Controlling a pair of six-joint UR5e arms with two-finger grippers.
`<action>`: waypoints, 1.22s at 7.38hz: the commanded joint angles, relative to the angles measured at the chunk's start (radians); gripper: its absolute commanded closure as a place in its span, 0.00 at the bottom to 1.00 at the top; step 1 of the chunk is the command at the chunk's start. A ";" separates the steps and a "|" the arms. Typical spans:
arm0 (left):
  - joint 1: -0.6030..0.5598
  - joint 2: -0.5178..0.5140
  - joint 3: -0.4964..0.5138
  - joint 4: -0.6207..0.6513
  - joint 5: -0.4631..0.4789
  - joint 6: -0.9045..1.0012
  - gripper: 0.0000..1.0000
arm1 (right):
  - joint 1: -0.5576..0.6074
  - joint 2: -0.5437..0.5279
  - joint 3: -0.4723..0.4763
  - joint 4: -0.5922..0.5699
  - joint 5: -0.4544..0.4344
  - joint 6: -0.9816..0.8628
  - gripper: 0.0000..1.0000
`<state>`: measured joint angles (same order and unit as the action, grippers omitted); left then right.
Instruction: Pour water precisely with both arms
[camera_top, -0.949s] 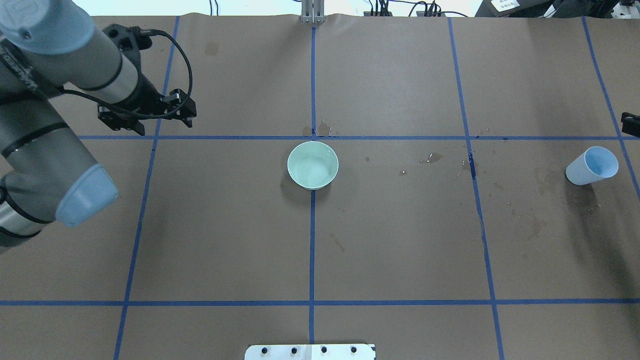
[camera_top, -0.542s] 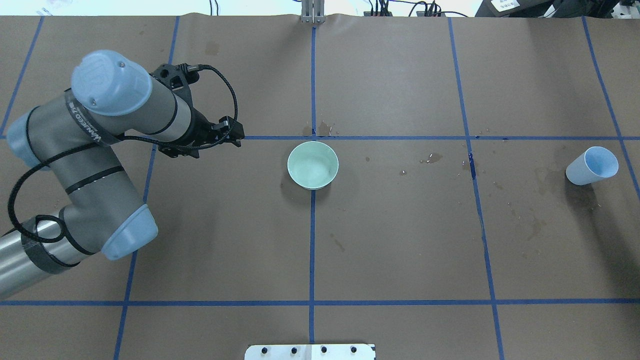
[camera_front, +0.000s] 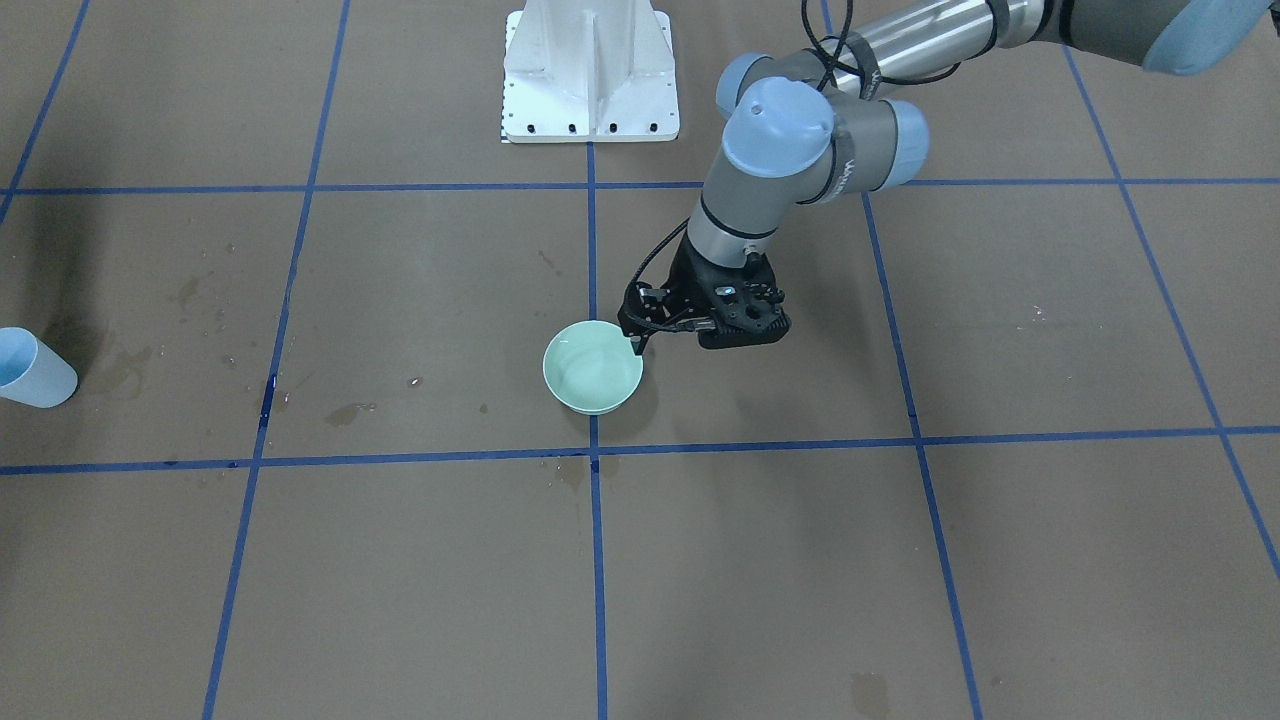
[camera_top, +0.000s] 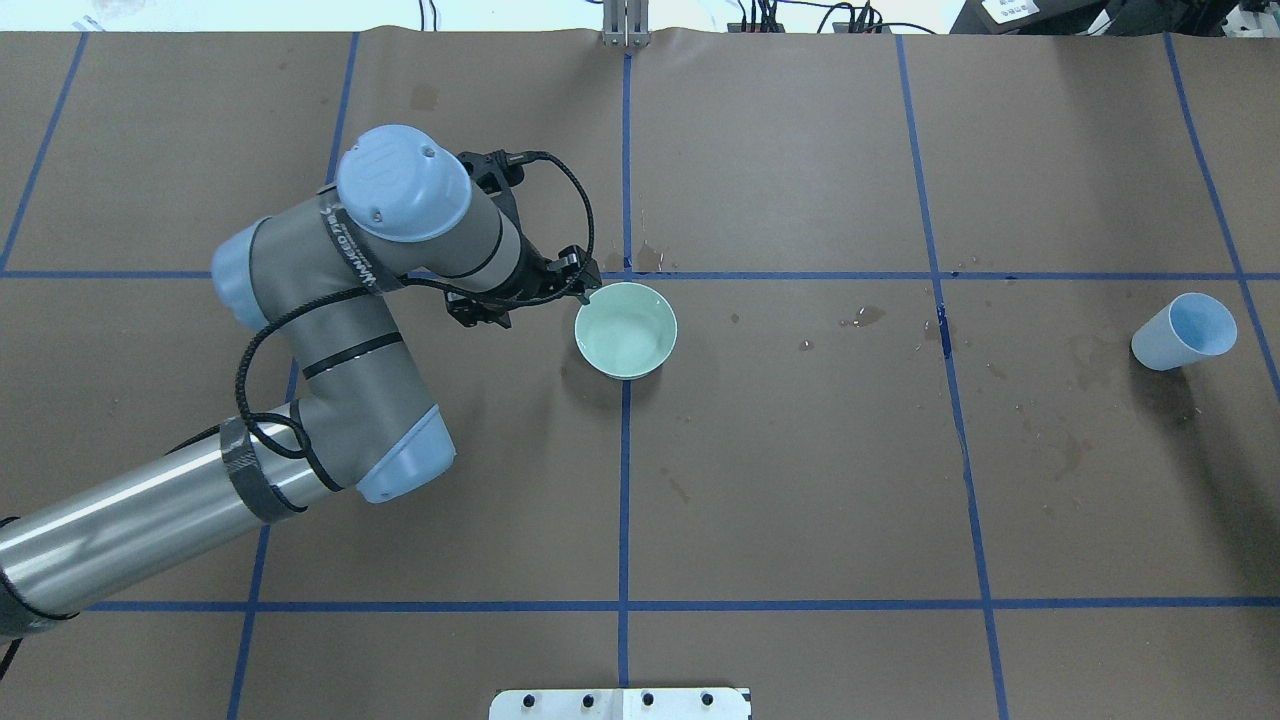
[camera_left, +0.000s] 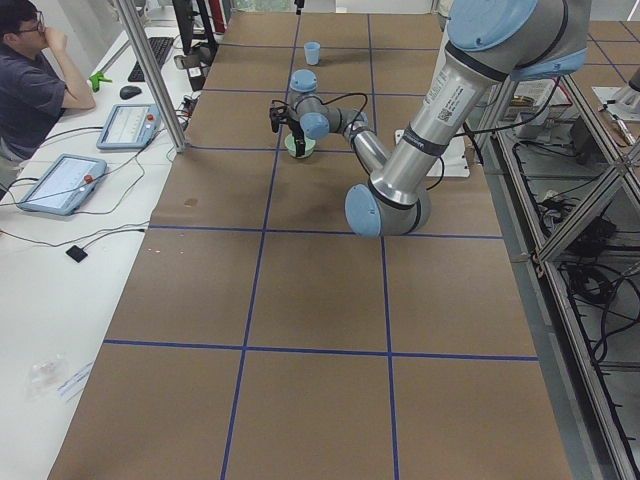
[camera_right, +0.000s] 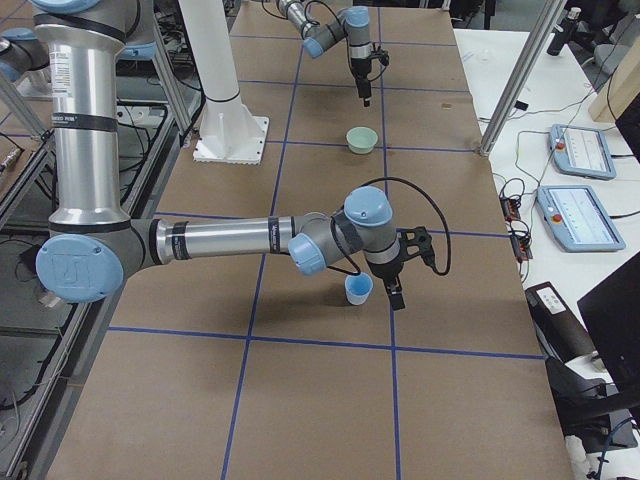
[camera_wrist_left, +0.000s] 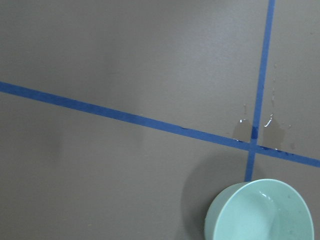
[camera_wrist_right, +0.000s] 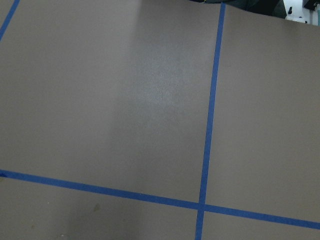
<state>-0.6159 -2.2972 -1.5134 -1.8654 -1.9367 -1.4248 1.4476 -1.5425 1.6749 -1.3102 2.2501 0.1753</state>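
A mint-green bowl (camera_top: 626, 330) stands at the table's middle; it also shows in the front view (camera_front: 592, 368) and the left wrist view (camera_wrist_left: 260, 212). Faint glints show inside it. Wet spots of water (camera_top: 862, 318) mark the paper. My left gripper (camera_top: 583, 291) is open and empty, its tip at the bowl's left rim (camera_front: 638, 343). A light blue cup (camera_top: 1185, 332) stands upright at the far right. My right gripper (camera_right: 394, 296) shows only in the exterior right view, close beside the cup (camera_right: 358, 288); I cannot tell whether it is open or shut.
The white pedestal (camera_front: 590, 70) stands at the table's robot side. Blue tape lines (camera_top: 626, 500) grid the brown paper. An operator (camera_left: 30, 80) sits by a side table with tablets (camera_left: 60, 180). The tablets (camera_right: 578, 150) lie beyond the table's far edge.
My left arm has swept right from the table's left side until its gripper reached the bowl's left rim. The black part at the right edge has left the overhead view. Bowl and cup have not moved.
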 joint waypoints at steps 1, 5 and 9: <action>0.039 -0.053 0.090 -0.003 0.001 0.001 0.00 | 0.002 0.036 -0.004 -0.118 0.037 -0.091 0.01; 0.059 -0.065 0.134 -0.008 -0.001 0.004 0.40 | 0.002 0.041 -0.023 -0.121 0.111 -0.093 0.01; 0.059 -0.079 0.139 0.002 -0.004 -0.005 1.00 | 0.017 0.039 -0.032 -0.121 0.152 -0.093 0.01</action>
<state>-0.5563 -2.3708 -1.3735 -1.8679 -1.9387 -1.4249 1.4616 -1.5032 1.6456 -1.4312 2.3914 0.0829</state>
